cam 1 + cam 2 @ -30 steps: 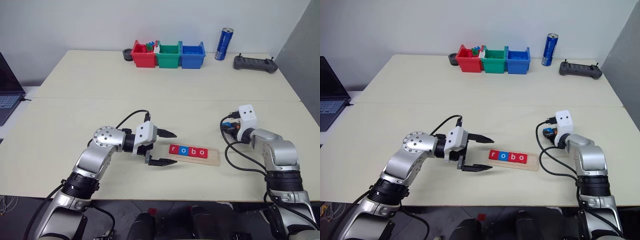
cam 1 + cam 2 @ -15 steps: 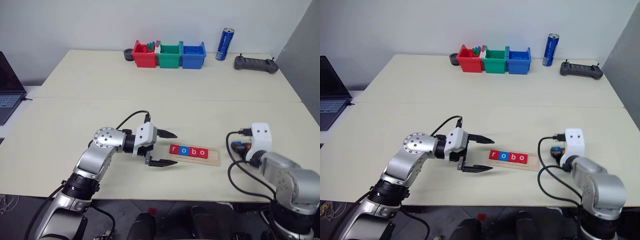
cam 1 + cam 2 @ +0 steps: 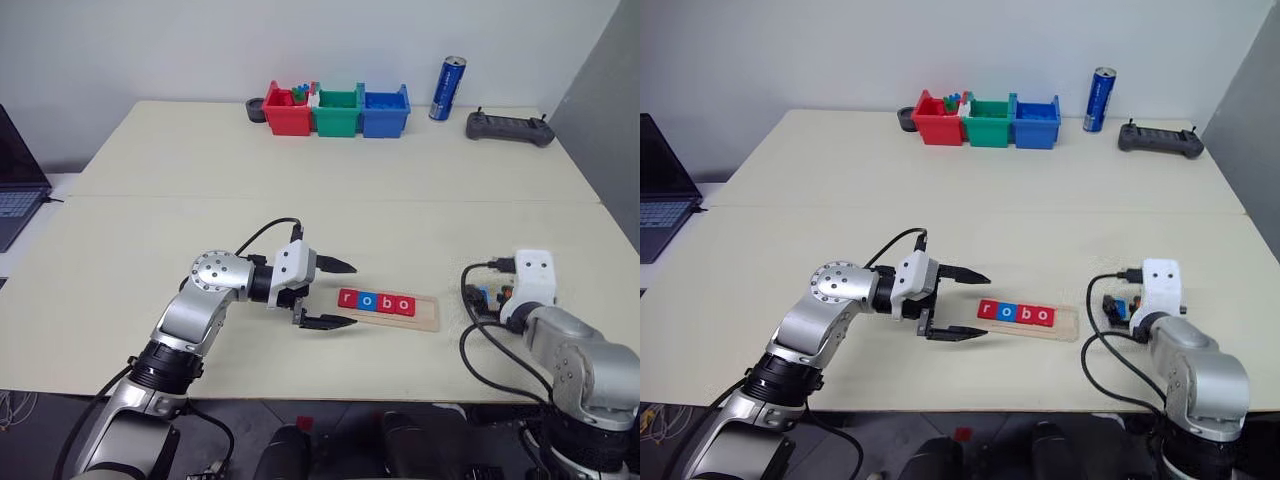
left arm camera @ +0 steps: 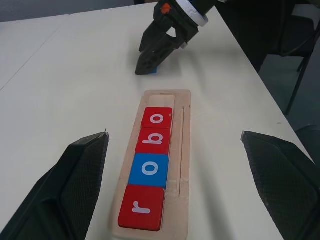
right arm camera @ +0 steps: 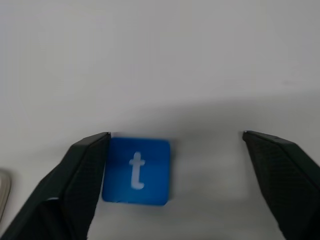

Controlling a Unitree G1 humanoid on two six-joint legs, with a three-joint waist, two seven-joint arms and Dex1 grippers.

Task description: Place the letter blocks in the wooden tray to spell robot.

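The wooden tray (image 3: 428,312) lies near the table's front edge. It holds several letter blocks in a row: a red r (image 4: 141,207), a blue o (image 4: 149,170), a red b (image 4: 155,141) and a red o (image 4: 157,119). The slot at its right end (image 4: 160,99) is bare. My left gripper (image 3: 335,293) is open at the tray's left end, one finger on either side of it. A blue t block (image 5: 136,171) lies flat on the table, right of the tray. My right gripper (image 5: 176,134) is open over it, and the block sits close to one finger (image 5: 85,165).
Red (image 3: 287,112), green (image 3: 337,110) and blue (image 3: 385,110) plastic bins stand at the table's far edge. Right of them are a blue can (image 3: 448,88) and a black controller (image 3: 509,127). A laptop (image 3: 15,180) sits at the far left.
My right arm has drawn back toward the table's near edge and slightly to the right. The left arm and the blocks in the tray have stayed put.
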